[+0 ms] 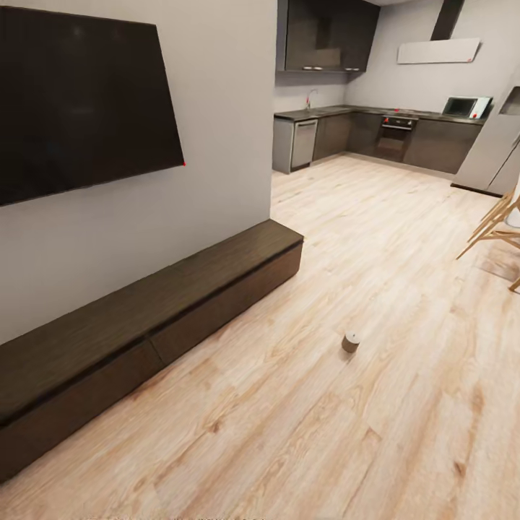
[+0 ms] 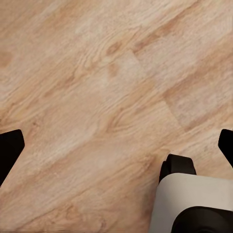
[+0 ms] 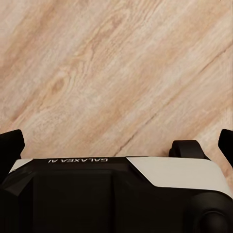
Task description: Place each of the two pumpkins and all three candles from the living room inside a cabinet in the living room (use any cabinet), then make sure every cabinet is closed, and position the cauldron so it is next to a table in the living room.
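The robot appeared to be on its way to collect a candle (image 1: 351,341), a short beige-brown stub standing upright on the wood floor (image 1: 404,404), well apart from the long dark cabinet (image 1: 166,303), whose fronts were shut. Next it would need to close in and lower an arm. Both end effectors, left (image 2: 116,145) and right (image 3: 116,143), hung spread wide, empty, over floor.

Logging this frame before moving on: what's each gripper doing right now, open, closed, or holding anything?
Left gripper: open, fingers spread wide over bare wood floor, holding nothing.
Right gripper: open, fingers spread wide over the floor, holding nothing.
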Available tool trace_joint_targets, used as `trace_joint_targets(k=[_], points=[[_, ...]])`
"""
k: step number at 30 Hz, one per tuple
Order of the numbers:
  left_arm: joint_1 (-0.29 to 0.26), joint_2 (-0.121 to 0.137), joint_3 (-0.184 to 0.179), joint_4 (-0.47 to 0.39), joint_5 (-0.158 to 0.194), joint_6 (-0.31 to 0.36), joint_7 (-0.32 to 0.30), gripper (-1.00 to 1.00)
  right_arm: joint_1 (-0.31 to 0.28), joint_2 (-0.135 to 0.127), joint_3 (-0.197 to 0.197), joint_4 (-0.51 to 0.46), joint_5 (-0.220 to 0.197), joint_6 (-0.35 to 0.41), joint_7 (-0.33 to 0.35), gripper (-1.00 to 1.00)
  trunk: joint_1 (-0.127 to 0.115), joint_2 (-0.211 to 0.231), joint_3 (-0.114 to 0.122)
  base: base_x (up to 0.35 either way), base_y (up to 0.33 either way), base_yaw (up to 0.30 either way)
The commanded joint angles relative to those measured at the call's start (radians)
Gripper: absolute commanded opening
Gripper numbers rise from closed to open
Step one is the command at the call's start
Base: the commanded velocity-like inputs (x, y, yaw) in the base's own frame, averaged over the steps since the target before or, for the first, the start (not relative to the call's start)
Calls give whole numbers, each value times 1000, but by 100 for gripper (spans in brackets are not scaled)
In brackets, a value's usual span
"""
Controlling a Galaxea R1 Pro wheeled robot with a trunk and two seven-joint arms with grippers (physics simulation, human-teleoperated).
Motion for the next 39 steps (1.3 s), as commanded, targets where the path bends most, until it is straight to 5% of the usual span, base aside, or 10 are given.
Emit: trace_joint_targets(k=[1,16,25,39], points=[[0,0,0,0,0,0,0,100,0,0,0,0,0,0,0,100,0,0,-1,-2,0,223],[0,0,1,0,1,0,0,100,0,8,0,0,1,-1,-1,100,0,0,-17,0,0,232],[0,0,1,0,1,0,0,100,0,30,1,0,2,0,-123,100,0,0,-19,0,0,272],[0,-1,0,3,1,0,0,100,0,38,45,18,2,-2,-145,100,0,0,-19,0,0,281]])
